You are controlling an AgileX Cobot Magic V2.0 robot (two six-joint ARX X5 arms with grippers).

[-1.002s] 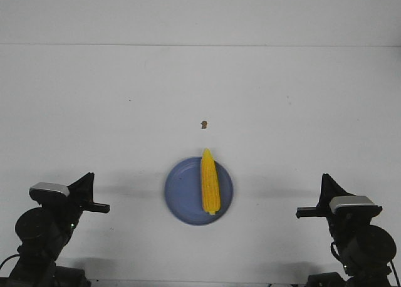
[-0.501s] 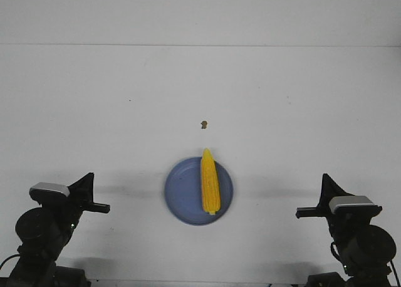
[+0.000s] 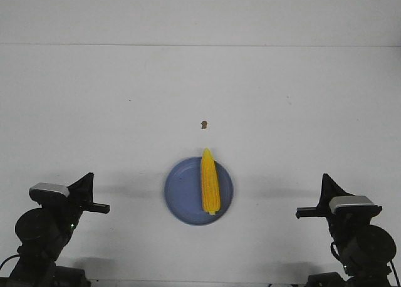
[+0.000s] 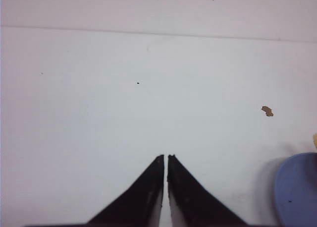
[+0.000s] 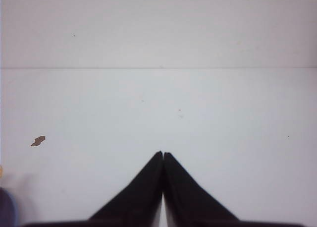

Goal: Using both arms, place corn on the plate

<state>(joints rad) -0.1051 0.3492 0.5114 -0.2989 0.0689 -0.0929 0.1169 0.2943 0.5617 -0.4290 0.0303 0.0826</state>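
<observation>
The corn cob (image 3: 209, 181) lies on the periwinkle-blue plate (image 3: 182, 192), right of the plate's middle, its pointed tip toward the far side and reaching just over the far rim. The task looks complete as things lie.

The left gripper (image 3: 94, 196) sits near the left front corner, well apart from the plate; in its wrist view the 2 black fingers (image 4: 143, 197) stand nearly together with only a thin slit between them, holding nothing. The right gripper (image 3: 313, 202) is near the right front corner, equally far off, and its fingers (image 5: 185, 199) meet at the tips, also empty.

The risks are small. The cob is round and rests off-centre on a shallow rim, so a bump to the table (image 3: 94, 99) or a careless arm sweep could roll it toward the plate's right edge and off. The overhanging tip gives little margin at the far side. Any fresh grasp would probably only disturb a finished placement.

The surface is a plain white tabletop, matte, meeting a white wall at the far edge. 1 tiny brown speck (image 3: 203, 124) lies beyond the plate, apart from it. A few faint dark dots mark the white.
</observation>
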